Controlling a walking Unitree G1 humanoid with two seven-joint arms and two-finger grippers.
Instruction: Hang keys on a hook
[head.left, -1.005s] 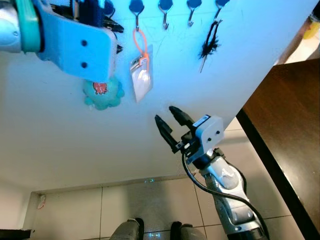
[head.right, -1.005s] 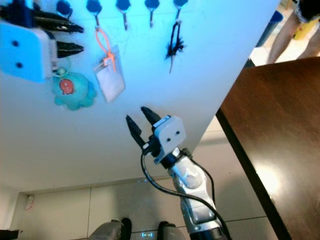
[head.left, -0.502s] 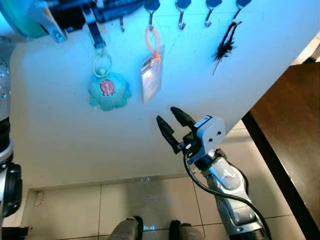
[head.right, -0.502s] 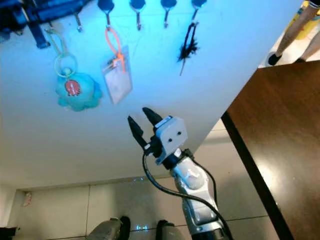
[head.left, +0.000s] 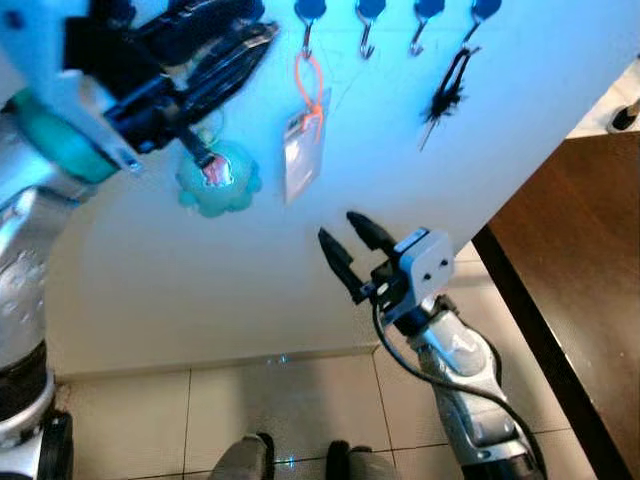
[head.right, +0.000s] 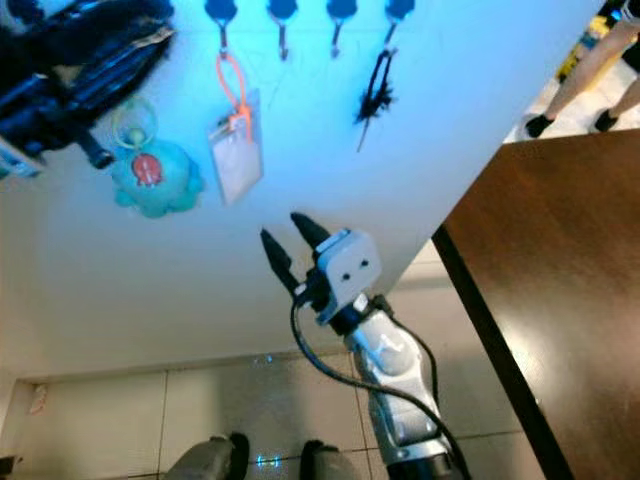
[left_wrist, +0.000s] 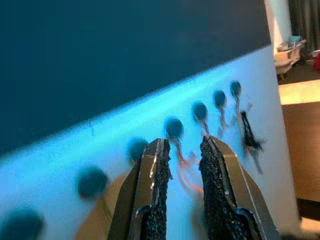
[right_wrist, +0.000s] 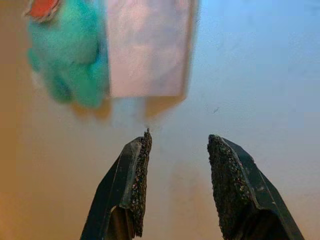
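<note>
So the keys here are a teal octopus keychain (head.right: 152, 180) on a pale ring, and it looks like it's already hanging on the wall, right next to the orange-lanyard badge (head.right: 235, 150), on the robot's left side of it. I can't actually see the hook it hangs from, because the left gripper (head.left: 225, 55) sits right in front of that spot. Going by how it dangles, I'd say the hanging part is basically done.

The left gripper is up by the row of blue-capped hooks (head.right: 280, 14), just above the octopus and left of the badge. From the wrist camera its two fingers (left_wrist: 155, 195) are parted with nothing between them, pointing along the hook row. A black tassel thing (head.right: 376, 95) hangs on a hook well to the right of the badge.

The right gripper (head.left: 345, 240) hovers below the badge, fingers spread and empty, aimed up at the wall, with the badge and the octopus both above its tips.

What matters for the next move: the keychain hangs straight down with its long axis vertical, lower than the left gripper, but the right arm is nearer. My guess is the left arm just needs to pull straight off the wall without snagging the ring.
</note>
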